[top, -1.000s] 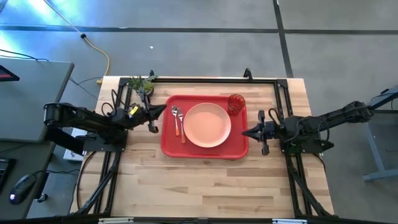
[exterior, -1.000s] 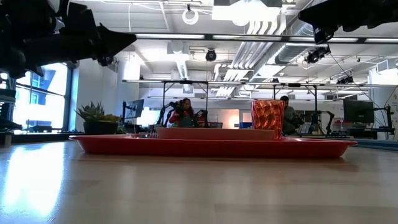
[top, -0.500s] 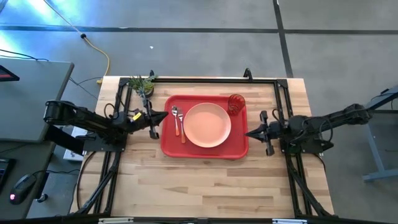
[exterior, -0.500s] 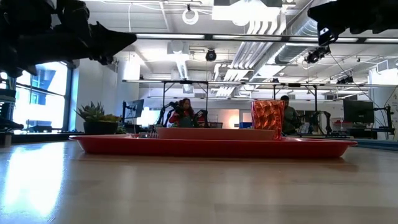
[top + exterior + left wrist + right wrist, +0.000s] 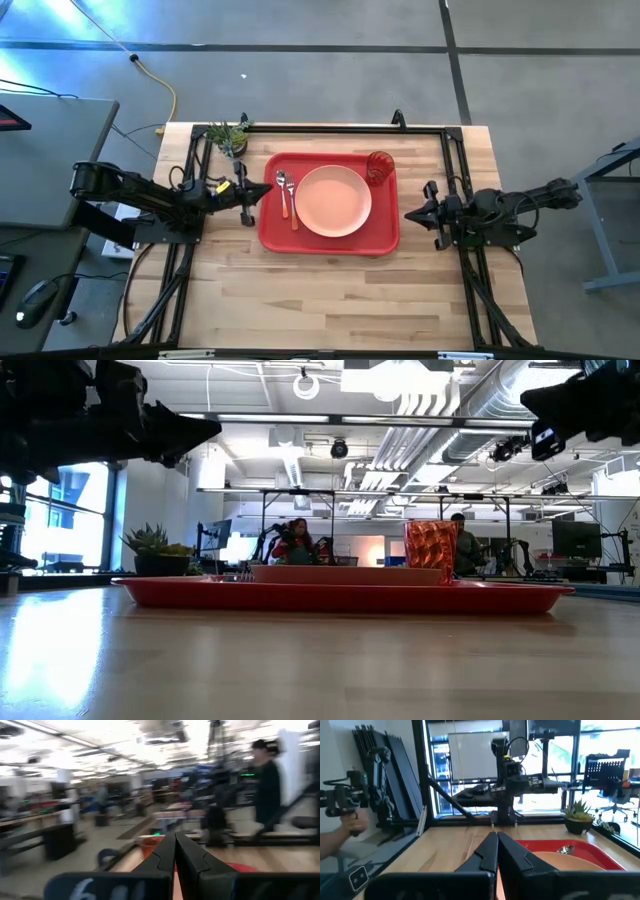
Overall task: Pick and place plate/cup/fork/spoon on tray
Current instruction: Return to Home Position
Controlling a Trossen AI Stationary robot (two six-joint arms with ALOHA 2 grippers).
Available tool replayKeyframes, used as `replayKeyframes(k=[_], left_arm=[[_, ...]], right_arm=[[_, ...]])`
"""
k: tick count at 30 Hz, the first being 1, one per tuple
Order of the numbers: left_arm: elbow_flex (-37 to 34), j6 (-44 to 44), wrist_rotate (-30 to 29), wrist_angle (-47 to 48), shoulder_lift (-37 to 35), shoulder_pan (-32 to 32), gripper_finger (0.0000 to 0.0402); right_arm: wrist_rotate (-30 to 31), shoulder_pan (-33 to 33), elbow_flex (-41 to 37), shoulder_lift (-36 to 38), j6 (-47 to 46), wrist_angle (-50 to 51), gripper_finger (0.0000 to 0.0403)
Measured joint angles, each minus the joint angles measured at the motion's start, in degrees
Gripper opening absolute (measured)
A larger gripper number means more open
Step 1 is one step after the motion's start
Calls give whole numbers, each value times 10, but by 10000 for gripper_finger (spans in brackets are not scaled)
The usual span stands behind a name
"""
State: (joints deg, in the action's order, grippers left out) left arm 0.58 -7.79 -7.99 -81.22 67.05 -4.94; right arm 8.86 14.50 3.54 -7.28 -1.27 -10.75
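- The table (image 5: 330, 290) is seen bare along its near edge in the high view; both arms are held above it, well apart, one at each side of the tray (image 5: 275, 235).
- The left gripper (image 5: 262, 188) is held just beside the tray's left rim, its fingers pressed together with nothing between them, as is shown in the left wrist view (image 5: 175, 855).
- The right gripper (image 5: 408, 215) is held just off the tray's right rim; its fingers are likewise closed and empty in the right wrist view (image 5: 496, 852).
- The tray is laid flat at the table's middle.
- The plate (image 5: 333, 200) is set on the tray's centre.
- The fork (image 5: 293, 207) and spoon (image 5: 282, 187) are laid side by side on the tray, left of the plate, heads toward the far edge.
- The cup (image 5: 379, 167) is stood upright in the tray's far right corner, just beside the plate.
- A small plant (image 5: 229, 135) is placed at the table's far left corner, off the tray.
- In the low view, people (image 5: 297, 540) are seen far behind in the room.
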Motion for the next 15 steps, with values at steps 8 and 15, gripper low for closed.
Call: replayKeyframes(k=[8,15], left_arm=[[1,43,107,-20,-9,-7,0],[1,52,103,70,-121,1,0]], right_arm=[[3,-8,-23,46,-7,3,0],[0,-10,-10,69,-23,56,0]])
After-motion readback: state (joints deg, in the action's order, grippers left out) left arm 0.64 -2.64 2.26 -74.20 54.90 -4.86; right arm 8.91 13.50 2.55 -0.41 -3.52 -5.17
